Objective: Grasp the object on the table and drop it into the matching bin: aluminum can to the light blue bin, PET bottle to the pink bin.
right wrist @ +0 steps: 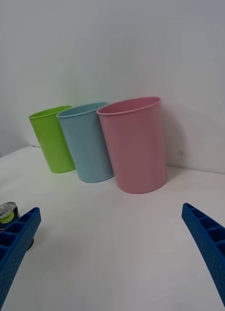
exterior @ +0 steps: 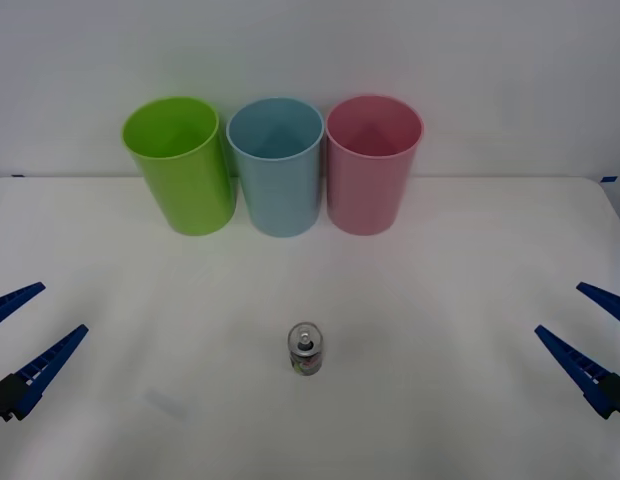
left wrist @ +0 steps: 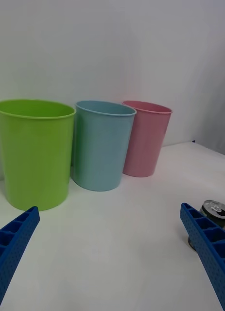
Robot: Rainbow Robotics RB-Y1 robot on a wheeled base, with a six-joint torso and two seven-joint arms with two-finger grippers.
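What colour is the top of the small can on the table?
Silver, with a pull tab; the aluminum can shows its top best in the left wrist view.

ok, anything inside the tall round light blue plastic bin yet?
Nothing visible inside the tall round light blue plastic bin; its floor is hidden behind the wall. The small metal can stands on the white table.

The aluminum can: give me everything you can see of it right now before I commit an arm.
The aluminum can is small and short, with a silver top, a pull tab and a multicoloured printed side. It stands upright on the white table, near the middle, well in front of the three bins and roughly in line with the light blue bin. Nothing touches it: the left gripper and right gripper are both open, far out to either side.
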